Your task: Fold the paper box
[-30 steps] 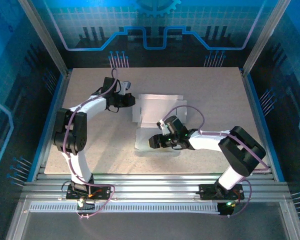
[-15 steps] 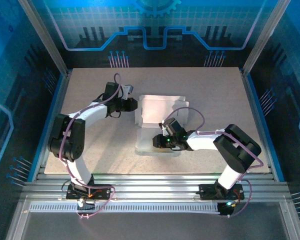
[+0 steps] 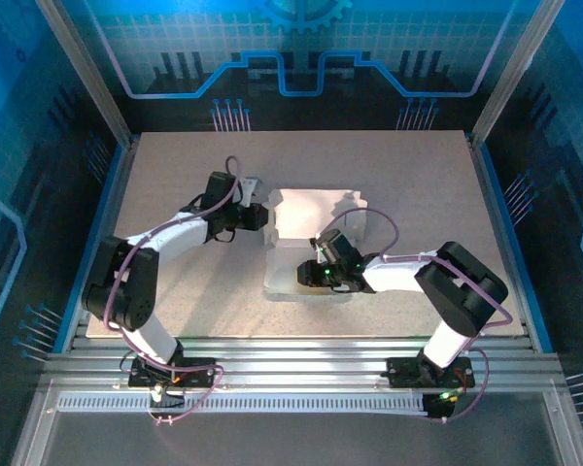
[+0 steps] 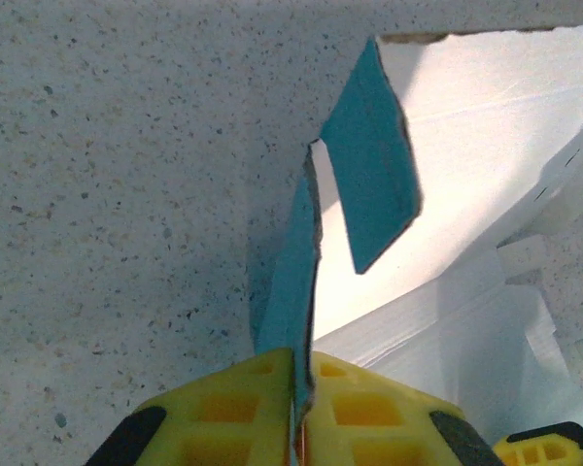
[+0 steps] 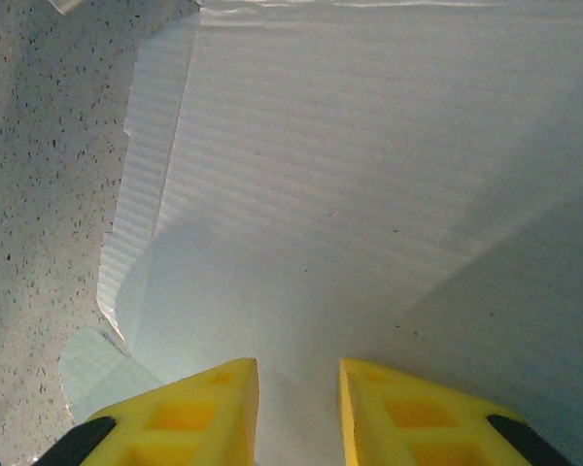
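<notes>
The paper box [image 3: 316, 216] lies partly folded at the table's middle, pale inner side up. My left gripper [image 3: 265, 219] is at its left edge. In the left wrist view this gripper [image 4: 301, 367] is shut on the box's light blue side flap [image 4: 291, 262], which stands upright, and a second blue tab [image 4: 369, 175] leans over the white inside. My right gripper [image 3: 306, 276] rests low on the box's near panel. In the right wrist view it [image 5: 298, 374] is open over the pale ribbed panel [image 5: 369, 175], with nothing between its fingers.
The speckled table [image 3: 175, 175] has bare room left of and behind the box. Metal frame posts [image 3: 87, 78] stand at the back corners. A ribbed aluminium rail [image 3: 301, 349] runs along the near edge by the arm bases.
My left gripper has moved nearer, bringing the box's left flap up. My right gripper slid slightly onto the near panel and its jaws narrowed.
</notes>
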